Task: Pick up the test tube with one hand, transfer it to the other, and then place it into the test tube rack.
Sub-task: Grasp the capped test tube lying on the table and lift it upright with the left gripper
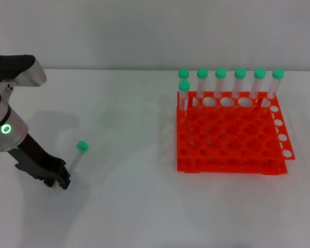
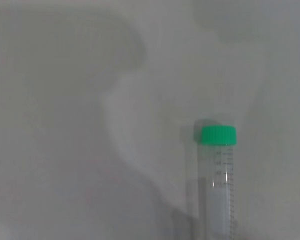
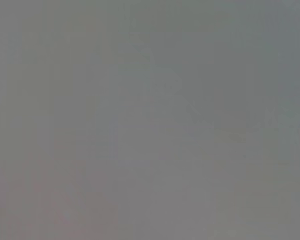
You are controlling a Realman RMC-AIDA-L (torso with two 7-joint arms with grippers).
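A clear test tube (image 1: 78, 153) with a green cap (image 1: 82, 146) lies on the white table at the left, cap pointing away from me. It also shows in the left wrist view (image 2: 217, 185). My left gripper (image 1: 61, 179), black, on the arm with the green ring (image 1: 6, 129), is low over the table just front-left of the tube's pointed end. The orange-red test tube rack (image 1: 230, 137) stands at the right. My right gripper is out of view, and its wrist view shows only a blank grey surface.
Several green-capped tubes (image 1: 220, 82) stand upright along the rack's back row, and one more (image 1: 184, 95) stands at the left of the second row. White table (image 1: 129, 206) lies between the loose tube and the rack.
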